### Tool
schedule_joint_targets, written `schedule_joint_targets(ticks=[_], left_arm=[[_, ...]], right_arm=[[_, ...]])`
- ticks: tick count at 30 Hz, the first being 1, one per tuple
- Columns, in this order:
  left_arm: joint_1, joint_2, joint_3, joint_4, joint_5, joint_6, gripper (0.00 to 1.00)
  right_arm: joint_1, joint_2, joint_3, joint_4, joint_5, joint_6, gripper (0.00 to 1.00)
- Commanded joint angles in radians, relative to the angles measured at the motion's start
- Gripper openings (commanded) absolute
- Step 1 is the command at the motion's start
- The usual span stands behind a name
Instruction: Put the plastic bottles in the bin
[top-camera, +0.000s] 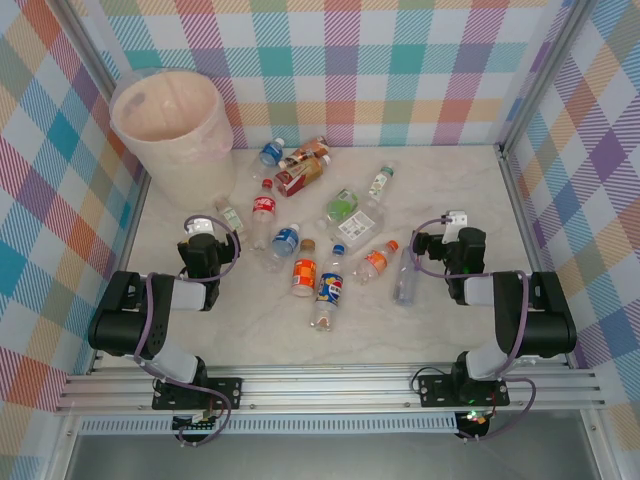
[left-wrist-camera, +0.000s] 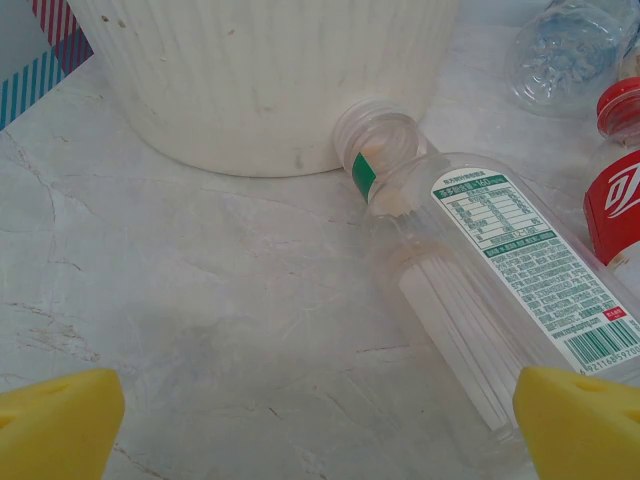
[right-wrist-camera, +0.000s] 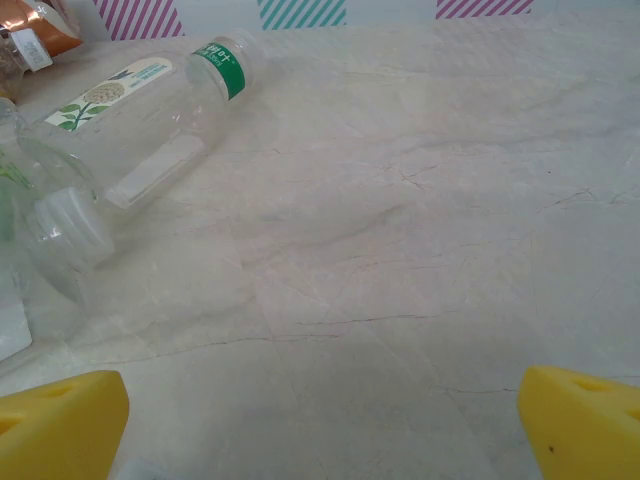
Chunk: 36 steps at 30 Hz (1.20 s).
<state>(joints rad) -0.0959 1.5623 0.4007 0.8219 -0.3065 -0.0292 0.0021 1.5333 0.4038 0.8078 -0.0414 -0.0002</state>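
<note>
We are seeing the desk (top-camera: 440, 330) carrying the bin (top-camera: 190, 150) in its far-left corner, while the plastic bottles (top-camera: 304, 270) are lying scattered between the arms. The left end effector (top-camera: 203, 228) and the right end effector (top-camera: 455, 222) are hovering wide open and empty. The left one is facing an uncapped bottle (left-wrist-camera: 470, 290) touching the bin, probably the easiest first pick.

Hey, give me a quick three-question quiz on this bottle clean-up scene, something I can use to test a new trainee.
1. True or false: the left gripper and the right gripper both stand open, holding nothing.
2. Where does the bin stand? A) far left corner B) far right corner C) between the two arm bases
3. Fill in: the clear bottle lying just ahead of the left gripper has no ____ on its mouth.
Key: 1 true; 2 A; 3 cap.
</note>
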Motion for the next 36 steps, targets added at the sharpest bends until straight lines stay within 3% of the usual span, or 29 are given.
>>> schedule_joint_targets(ticks=[1, 36], left_arm=[[-0.002, -0.002, -0.006, 0.031, -0.001, 0.007, 1.0], [-0.002, -0.004, -0.008, 0.033, -0.002, 0.007, 1.0]], right_arm=[[0.0, 0.004, 0.007, 0.025, -0.009, 0.001, 1.0], [-0.001, -0.011, 0.009, 0.014, 0.015, 0.014, 1.0]])
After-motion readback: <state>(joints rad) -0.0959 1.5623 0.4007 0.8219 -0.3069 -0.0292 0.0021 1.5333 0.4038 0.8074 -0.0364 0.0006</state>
